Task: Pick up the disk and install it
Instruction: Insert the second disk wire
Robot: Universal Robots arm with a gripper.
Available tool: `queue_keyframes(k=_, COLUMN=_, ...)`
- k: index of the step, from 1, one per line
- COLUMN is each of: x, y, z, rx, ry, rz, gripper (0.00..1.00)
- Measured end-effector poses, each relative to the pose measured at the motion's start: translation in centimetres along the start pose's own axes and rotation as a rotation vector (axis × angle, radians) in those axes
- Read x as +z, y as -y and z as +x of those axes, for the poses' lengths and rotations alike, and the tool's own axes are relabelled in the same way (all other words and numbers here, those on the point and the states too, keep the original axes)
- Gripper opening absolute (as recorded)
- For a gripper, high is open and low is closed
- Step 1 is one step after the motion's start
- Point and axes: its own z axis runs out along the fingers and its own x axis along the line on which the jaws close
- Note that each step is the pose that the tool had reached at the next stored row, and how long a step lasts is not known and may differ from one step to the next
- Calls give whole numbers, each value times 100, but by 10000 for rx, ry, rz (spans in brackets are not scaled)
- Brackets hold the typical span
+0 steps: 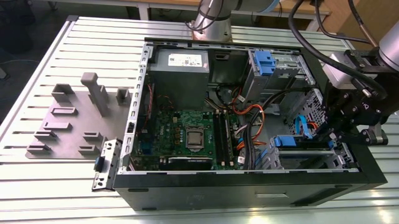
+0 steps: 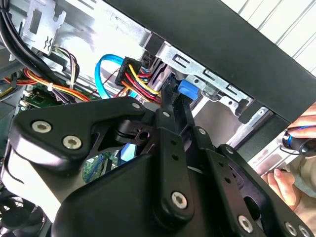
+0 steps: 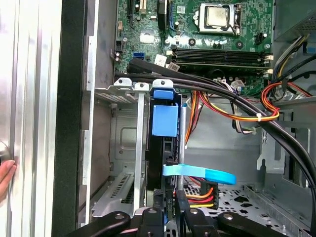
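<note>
Gripper (image 2: pixel 170 106) nearest in the second wrist view, black linkages in front; fingers (image 3: pixel 148 217) set close together on either side of the dark edge of the disk (image 3: pixel 164 120); whether they press on it cannot be told; disk standing on edge in the drive cage (image 3: pixel 126 148) at the computer case's (image 1: pixel 249 186) front corner, its blue tab facing the motherboard (image 1: pixel 187 135); flat blue cable (image 3: pixel 200 173) crossing beside it; grey fixture plate (image 1: pixel 68 121) on the slatted table (image 1: pixel 50 186) beyond; a person's hand (image 2: pixel 284 185) outside the case.
</note>
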Motion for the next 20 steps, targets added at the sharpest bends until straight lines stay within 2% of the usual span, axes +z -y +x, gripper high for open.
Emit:
queue_keyframes(k=6, x=0, y=3, z=0, rx=-1, ry=-2, rz=0, gripper=22)
queue_keyframes(k=7, x=1, y=3, z=0, rx=-1, ry=-1, rz=0, gripper=16)
queue_keyframes(k=13, x=1, y=1, z=0, rx=-1, ry=9, rz=1, gripper=16)
queue_keyframes(k=18, x=-16, y=-38, z=0, rx=-1, ry=7, rz=51, gripper=16)
queue_keyframes(k=20, x=-16, y=-73, z=-1, rx=1, ry=7, rz=105, gripper=16)
